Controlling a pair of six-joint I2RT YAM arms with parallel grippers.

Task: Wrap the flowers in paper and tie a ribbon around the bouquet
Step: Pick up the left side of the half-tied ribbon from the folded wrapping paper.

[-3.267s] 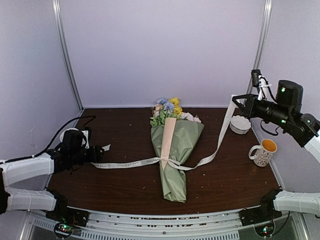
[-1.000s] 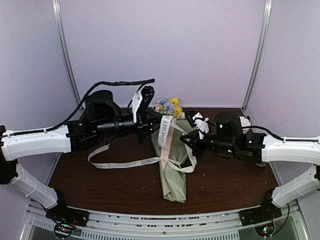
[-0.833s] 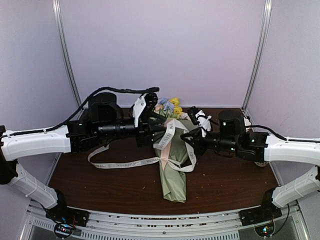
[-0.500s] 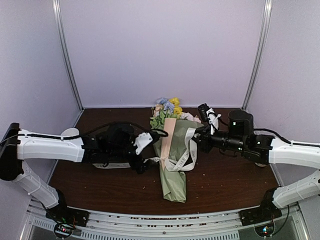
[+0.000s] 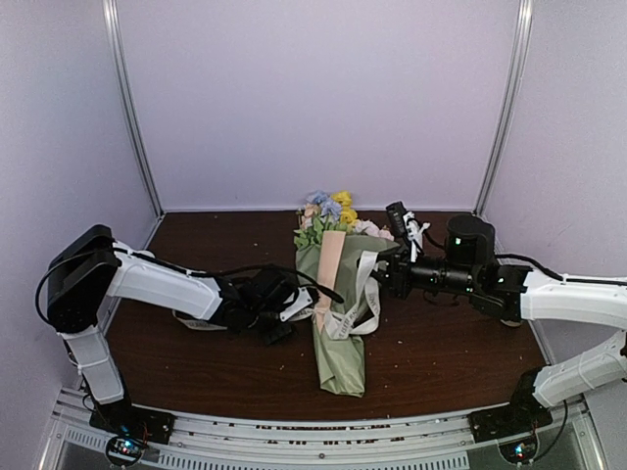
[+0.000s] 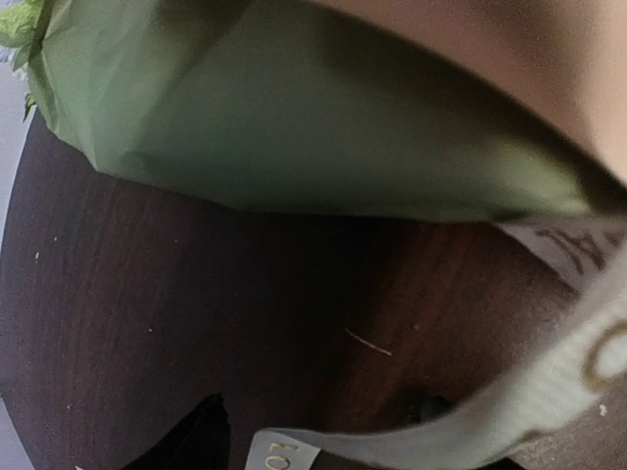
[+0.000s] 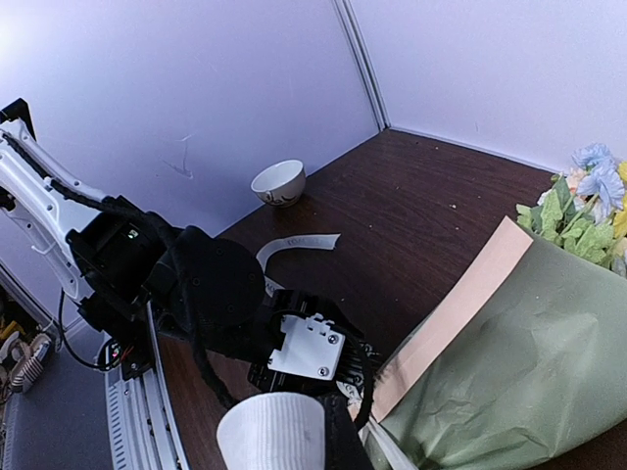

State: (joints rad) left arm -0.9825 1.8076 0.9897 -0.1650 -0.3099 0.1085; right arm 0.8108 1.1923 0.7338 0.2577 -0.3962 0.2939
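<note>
your right hand pinches the ribbon loop over the bouquet; the left hand is partly open. tug unevenly and the loose knot could slip.

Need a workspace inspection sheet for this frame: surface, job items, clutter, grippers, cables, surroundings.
Surface: dark wood table, scattered pale specks.
Job's things: bouquet lies mid-table, blooms toward the back wall; ribbon looped loosely around its middle, one free end on the table to the left.
Clutter: white bowl near the left wall.
Grippers: left gripper low at the bouquet's left edge, jaws partly open; right gripper shut, apparently on the ribbon, which runs up to its tip.
Cables: black cable arcs over the left wrist.
Surroundings: lavender walls, metal corner posts, metal rail at the near edge.
</note>
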